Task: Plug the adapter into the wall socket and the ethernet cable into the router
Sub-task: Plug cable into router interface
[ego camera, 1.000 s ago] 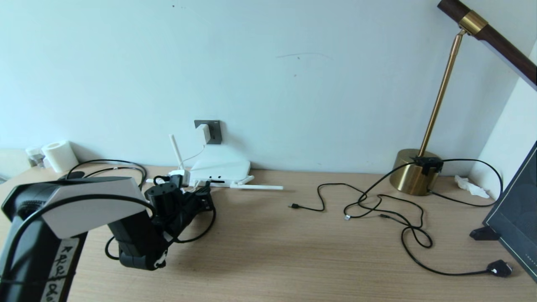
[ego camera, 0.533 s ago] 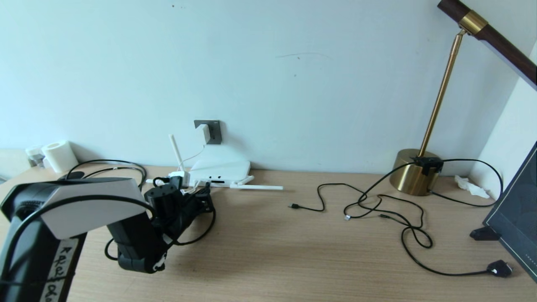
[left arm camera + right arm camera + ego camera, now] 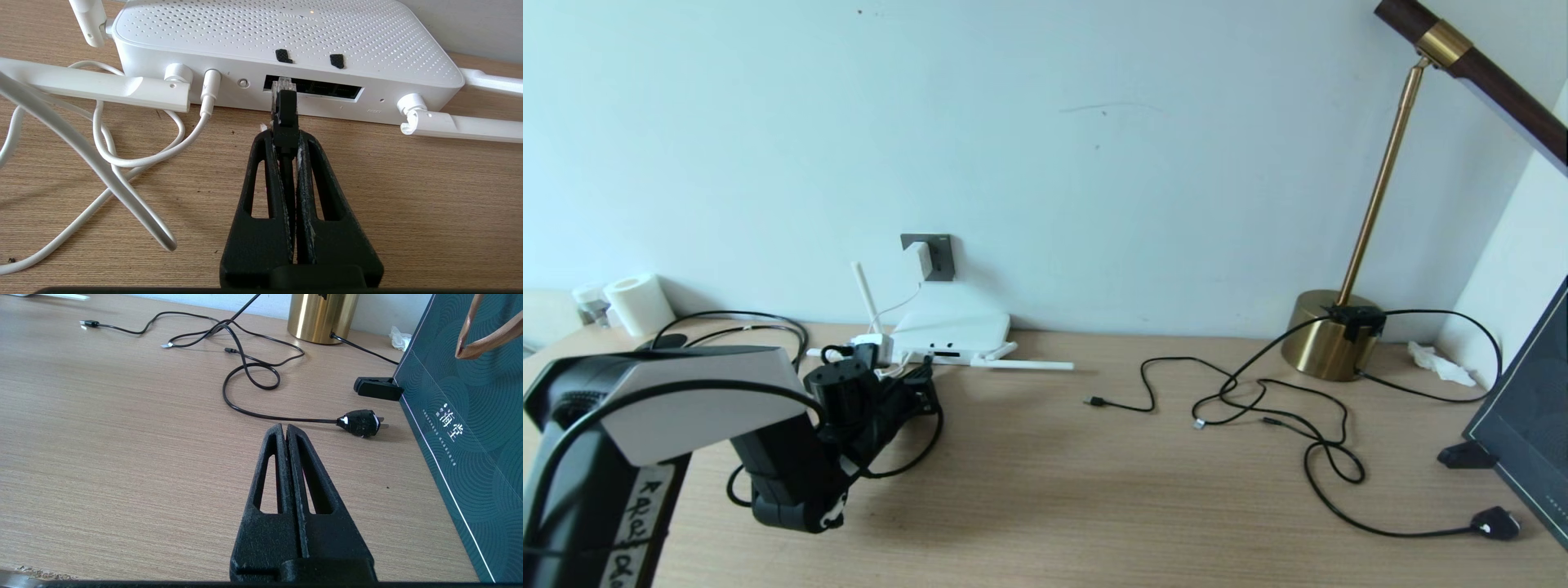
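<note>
The left gripper [image 3: 286,136] pinches the black ethernet cable [image 3: 284,114] just behind its clear plug, levelled at the flat white router's [image 3: 286,36] port strip for insertion, while the right gripper [image 3: 287,430], fingers shut and empty, idles above the wooden desk [image 3: 122,437].

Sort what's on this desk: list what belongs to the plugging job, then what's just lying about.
Job: adapter in wall socket; ethernet cable held by left claw at router.

Lying about: brass lamp, thin black cables, black mains plug, tissue roll, green box.
</note>
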Controlling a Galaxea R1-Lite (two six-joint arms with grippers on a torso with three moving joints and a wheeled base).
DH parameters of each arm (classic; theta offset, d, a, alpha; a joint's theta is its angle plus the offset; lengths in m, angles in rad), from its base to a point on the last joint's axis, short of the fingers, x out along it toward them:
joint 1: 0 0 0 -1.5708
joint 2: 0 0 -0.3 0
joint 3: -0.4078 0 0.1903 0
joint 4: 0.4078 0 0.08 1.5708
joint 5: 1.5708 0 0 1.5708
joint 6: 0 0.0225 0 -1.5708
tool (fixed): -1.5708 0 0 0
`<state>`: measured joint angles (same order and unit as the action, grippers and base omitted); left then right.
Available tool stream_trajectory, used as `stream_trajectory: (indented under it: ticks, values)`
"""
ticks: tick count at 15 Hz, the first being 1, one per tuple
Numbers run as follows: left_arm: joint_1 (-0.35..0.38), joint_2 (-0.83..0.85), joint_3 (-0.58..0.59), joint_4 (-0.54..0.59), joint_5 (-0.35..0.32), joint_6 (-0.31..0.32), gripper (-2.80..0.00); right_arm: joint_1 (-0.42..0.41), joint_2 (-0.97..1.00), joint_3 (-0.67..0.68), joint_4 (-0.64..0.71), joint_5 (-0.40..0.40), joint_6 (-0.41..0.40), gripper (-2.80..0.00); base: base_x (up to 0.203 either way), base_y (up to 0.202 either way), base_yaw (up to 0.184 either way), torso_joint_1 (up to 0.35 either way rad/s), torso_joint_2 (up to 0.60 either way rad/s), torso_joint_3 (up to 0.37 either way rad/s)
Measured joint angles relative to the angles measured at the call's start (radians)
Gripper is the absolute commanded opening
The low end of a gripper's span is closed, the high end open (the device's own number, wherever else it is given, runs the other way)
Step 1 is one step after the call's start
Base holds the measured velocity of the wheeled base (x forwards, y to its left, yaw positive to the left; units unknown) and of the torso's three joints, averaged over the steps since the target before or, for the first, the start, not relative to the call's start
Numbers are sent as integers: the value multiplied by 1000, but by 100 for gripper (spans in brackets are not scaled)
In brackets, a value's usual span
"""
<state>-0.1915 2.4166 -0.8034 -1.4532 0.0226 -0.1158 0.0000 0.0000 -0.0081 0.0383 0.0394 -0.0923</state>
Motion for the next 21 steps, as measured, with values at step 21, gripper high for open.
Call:
stream_trajectory:
  ticks: [21]
  values:
    - [-2,-82,24,144,-5,9,-280,0,0,0,0,0,0,-280,0,0,0,0,0,0]
